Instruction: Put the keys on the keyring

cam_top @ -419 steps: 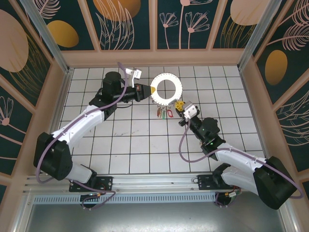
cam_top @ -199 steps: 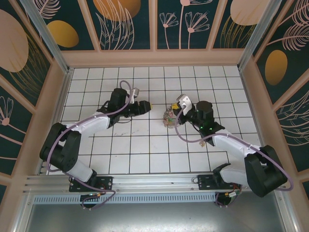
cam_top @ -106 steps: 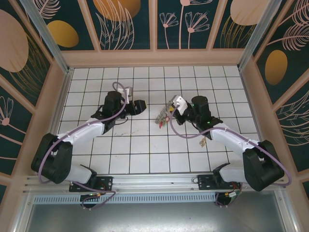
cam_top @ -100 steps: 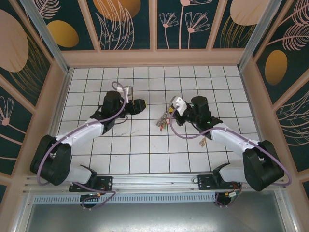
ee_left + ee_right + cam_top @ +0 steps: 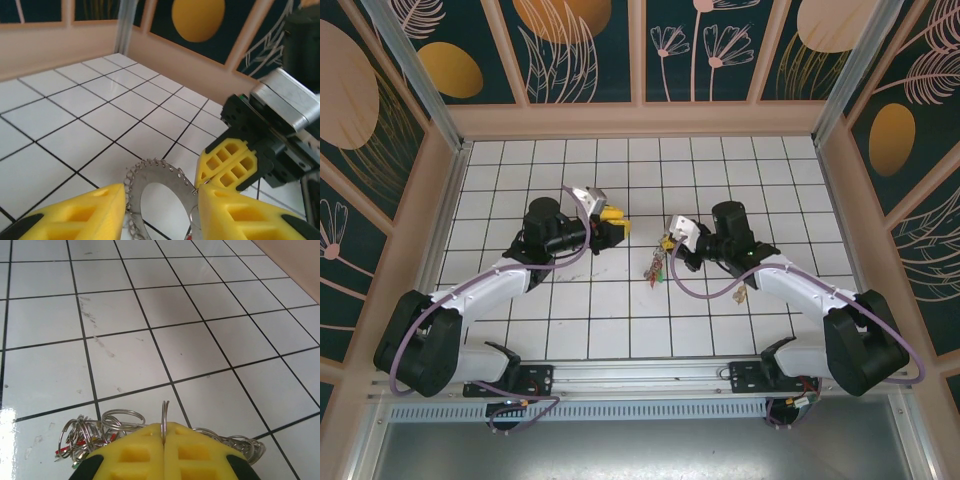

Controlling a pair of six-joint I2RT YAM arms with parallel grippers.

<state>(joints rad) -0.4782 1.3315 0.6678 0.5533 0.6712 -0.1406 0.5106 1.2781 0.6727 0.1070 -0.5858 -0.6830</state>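
Silvery keyring (image 5: 152, 172) stays pinched in your right gripper (image 5: 164, 432), keys (image 5: 654, 266) dangling below; your left gripper (image 5: 613, 224) has rolled yellow fingers (image 5: 75, 210) upward, parted and empty, near it.

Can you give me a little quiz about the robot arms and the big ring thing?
1. True or false: the right fingers are pinched shut on the keyring.
2. Pick one: what colour are the fingers on both arms? A blue, B yellow, C pink.
3. Fill in: the left fingers stand ____ (open or shut), gripping nothing.

Key: 1 true. 2 B. 3 open.
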